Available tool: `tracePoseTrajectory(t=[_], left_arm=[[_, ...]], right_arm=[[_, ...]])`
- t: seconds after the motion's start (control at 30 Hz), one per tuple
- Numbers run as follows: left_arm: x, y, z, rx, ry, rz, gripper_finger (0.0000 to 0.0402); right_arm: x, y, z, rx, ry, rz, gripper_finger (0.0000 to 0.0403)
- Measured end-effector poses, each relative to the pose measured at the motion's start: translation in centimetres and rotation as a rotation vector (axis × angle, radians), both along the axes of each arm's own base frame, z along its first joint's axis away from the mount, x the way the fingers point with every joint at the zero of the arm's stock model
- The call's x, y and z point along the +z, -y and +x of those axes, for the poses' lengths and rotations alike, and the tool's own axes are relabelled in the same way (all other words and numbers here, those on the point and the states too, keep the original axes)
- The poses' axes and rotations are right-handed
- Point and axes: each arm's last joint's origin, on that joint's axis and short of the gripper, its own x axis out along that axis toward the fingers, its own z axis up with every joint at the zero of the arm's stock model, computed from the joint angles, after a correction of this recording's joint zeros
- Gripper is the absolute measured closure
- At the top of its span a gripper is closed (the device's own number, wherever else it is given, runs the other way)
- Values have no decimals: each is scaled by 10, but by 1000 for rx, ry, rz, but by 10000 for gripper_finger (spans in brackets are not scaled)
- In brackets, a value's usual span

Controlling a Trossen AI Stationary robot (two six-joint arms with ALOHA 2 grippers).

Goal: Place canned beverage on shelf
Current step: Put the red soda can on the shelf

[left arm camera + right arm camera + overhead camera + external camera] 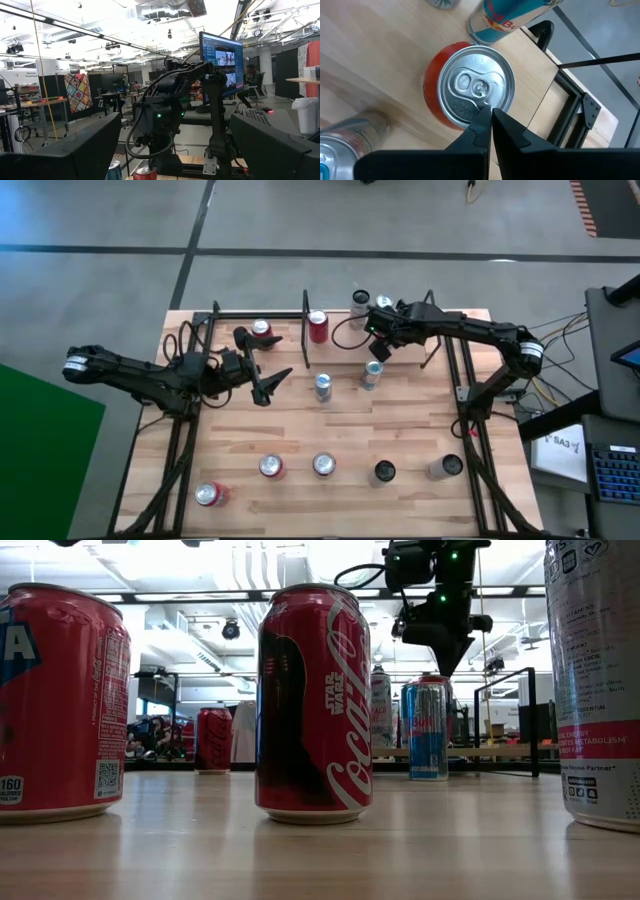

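Along your desk's near edge stands a row of cans, a red one at the left corner. Mid-desk, your left gripper hangs with fingers spread wide, holding nothing. Farther back, the shelf at the middle of the far edge carries a red can. Your right gripper, fingers pressed together and empty, hovers just above a red cola can beside a blue can near the far edge.

Plank tabletop, monitor, colourful quilt, keyboard
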Motion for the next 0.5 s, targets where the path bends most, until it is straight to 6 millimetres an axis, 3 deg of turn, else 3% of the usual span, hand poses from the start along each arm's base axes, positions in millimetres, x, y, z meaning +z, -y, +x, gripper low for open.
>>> tracePoseTrajectory(t=[0.5], left_arm=[[0,0,0,0,0,0,43]], right_arm=[[4,0,-2,6,13,-25,394]])
